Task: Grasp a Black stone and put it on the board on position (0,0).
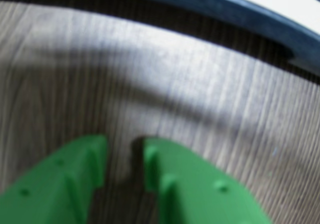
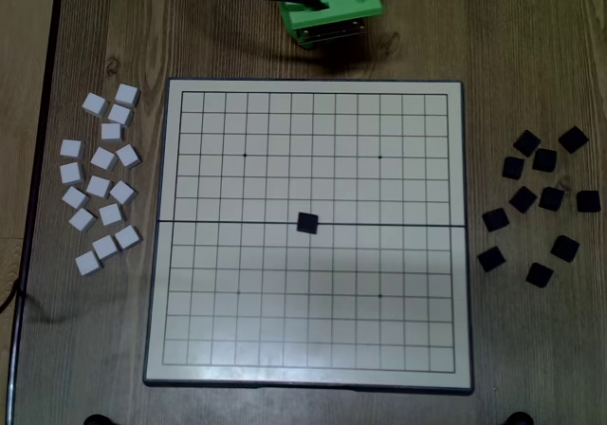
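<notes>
Grey wood-grain tabletop [image 2: 531, 55], blurred in wrist view. Green gripper [image 1: 125, 156] slightly parted, empty, cropped below. Black stone [image 2: 307, 223] sat on board [image 2: 313, 373], covering position (0,0) on the seam. White tiles [image 2: 102, 178] left in overhead view, spare black tiles [image 2: 541, 202] right.

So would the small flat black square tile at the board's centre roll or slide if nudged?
The small flat black square tile lies flat on the cream gridded game board, so rolling or tipping seems unlikely. It looks thin and probably light, and the board looks smooth, so it would likely slide. It looks rigid, not floppy.
</notes>
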Motion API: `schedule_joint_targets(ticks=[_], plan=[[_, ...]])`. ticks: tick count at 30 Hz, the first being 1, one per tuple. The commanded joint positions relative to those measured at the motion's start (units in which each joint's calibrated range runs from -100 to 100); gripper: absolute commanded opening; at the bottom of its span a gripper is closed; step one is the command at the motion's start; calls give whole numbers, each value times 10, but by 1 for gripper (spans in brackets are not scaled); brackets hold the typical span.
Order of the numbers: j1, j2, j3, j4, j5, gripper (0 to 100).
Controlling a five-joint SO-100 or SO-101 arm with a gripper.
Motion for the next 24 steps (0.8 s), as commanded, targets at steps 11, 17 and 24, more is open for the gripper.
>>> schedule_joint_targets(ticks=[11,17,24], plan=[[3,-3,8,34,8,7],[-2,-3,8,34,8,7],[-2,-3,8,34,8,7]])
